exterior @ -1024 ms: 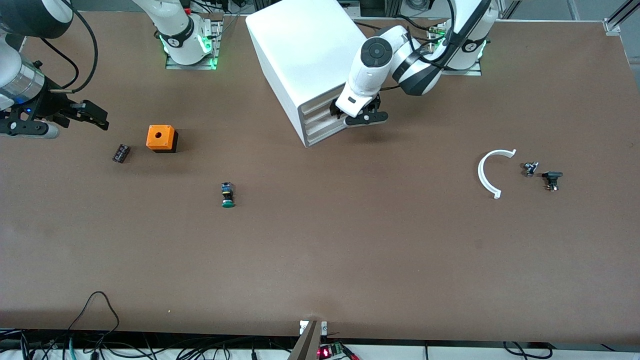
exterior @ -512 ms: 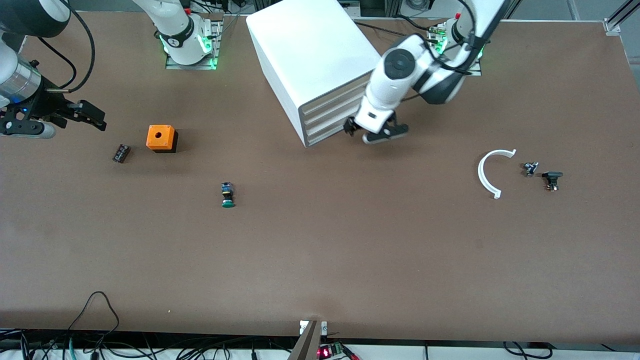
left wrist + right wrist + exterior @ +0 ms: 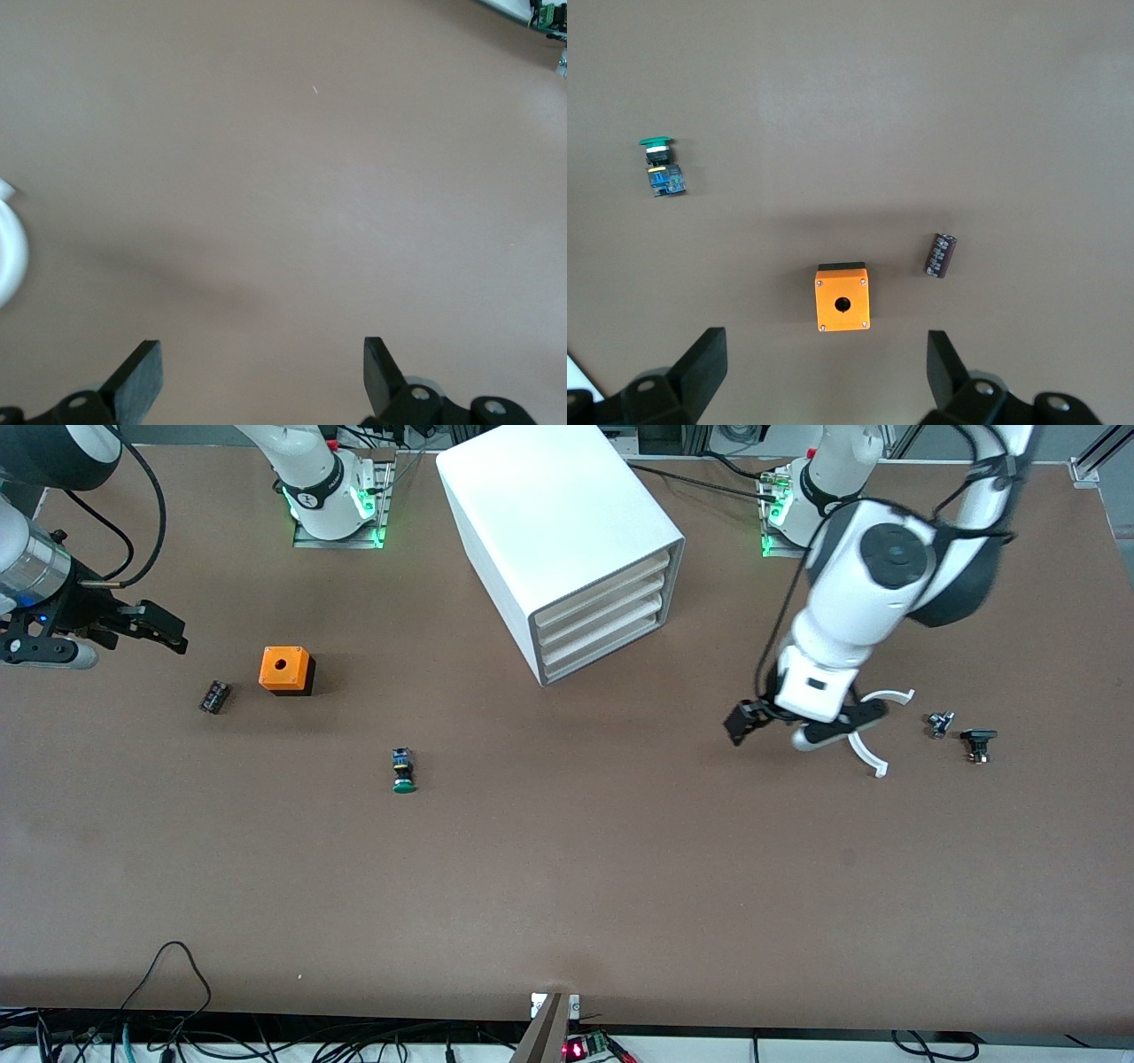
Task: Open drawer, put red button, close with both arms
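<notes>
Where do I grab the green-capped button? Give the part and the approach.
Grip the green-capped button by its dark body, coming straight down. It lies on its side with the cap toward the front camera, so closing across the narrow body probably avoids the wider cap.

You saw a plain brown desk (image 3: 567, 868) under everything. The cabinet (image 3: 549, 522) was white, its drawer fronts pale cream. Below your right tool (image 3: 824, 376), itself black, sat an orange box (image 3: 842, 299) with a black base, beside it a dark cylinder (image 3: 941, 255). The button (image 3: 656, 159) near them had a green cap. By your black left tool (image 3: 802, 726) lay a white curved piece (image 3: 858, 746).
</notes>
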Robot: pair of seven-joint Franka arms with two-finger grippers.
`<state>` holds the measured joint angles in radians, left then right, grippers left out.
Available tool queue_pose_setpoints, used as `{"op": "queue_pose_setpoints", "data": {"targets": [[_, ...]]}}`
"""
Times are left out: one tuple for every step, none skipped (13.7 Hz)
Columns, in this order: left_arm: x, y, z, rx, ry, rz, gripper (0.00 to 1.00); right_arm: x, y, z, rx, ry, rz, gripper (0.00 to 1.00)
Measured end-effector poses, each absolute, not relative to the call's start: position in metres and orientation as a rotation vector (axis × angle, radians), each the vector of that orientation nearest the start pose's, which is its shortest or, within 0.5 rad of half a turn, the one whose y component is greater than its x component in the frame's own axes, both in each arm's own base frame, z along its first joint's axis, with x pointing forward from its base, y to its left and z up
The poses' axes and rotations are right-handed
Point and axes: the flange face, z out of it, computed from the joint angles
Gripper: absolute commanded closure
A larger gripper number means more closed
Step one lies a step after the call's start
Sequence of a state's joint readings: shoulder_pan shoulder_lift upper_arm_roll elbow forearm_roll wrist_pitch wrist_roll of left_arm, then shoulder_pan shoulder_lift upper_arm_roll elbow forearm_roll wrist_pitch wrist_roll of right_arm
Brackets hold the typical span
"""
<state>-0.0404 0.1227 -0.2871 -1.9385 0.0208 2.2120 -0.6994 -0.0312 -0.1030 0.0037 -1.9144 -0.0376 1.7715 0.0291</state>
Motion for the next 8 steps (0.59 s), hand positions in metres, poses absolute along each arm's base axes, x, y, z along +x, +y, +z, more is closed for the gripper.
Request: {"op": "queue_pose_setpoints", "data": {"targets": [[0.576,-0.171,0.458,-3.162,-0.523,-0.184,0.00,0.526,-0.018,0.534,-3.177,0.077,0.063,0.00],[0.580,-0.155,0.477,-3.152,-0.472,-0.155,0.00,0.526,-0.018,0.535,-3.177,0.077,0.062,0.00],[0.581,-0.142,0.497,-3.142,-0.427,-0.124,0.00,0.526,-0.018,0.535,-3.177,0.077,0.061,0.00],[0.583,-0.129,0.515,-3.136,-0.387,-0.100,0.00,0.526,-0.018,0.535,-3.178,0.077,0.060,0.00],[0.583,-0.115,0.531,-3.132,-0.346,-0.084,0.00,0.526,-0.018,0.535,-3.178,0.077,0.060,0.00],[0.582,-0.101,0.543,-3.127,-0.312,-0.066,0.00,0.526,-0.018,0.535,-3.178,0.077,0.060,0.00],[0.581,-0.084,0.552,-3.123,-0.282,-0.054,0.00,0.526,-0.018,0.535,-3.178,0.077,0.060,0.00],[0.580,-0.067,0.560,-3.122,-0.249,-0.053,0.00,0.526,-0.018,0.535,-3.178,0.077,0.060,0.00]]}}
